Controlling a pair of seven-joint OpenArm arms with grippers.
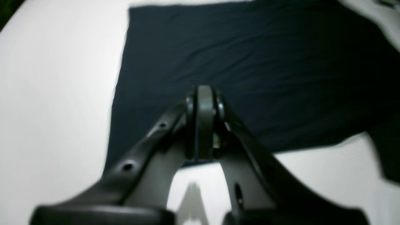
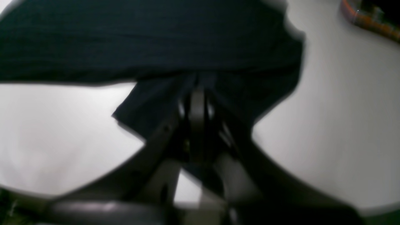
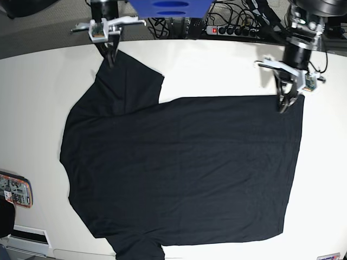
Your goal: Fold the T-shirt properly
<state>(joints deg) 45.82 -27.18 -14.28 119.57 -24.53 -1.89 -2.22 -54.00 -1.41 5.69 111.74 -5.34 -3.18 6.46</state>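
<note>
Zero folds made; T-shirt [image 3: 179, 168] lay flat on table [image 3: 217, 70]. Left gripper [image 3: 283, 108] pinched hem corner, right gripper [image 3: 110, 62] pinched sleeve.

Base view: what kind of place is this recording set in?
Probably a robotics lab or workshop bench rather than a home: a white table carrying the T-shirt and a few small items at its edges, a power strip with tangled cables behind it, and two arms mounted at the far edge.
</note>
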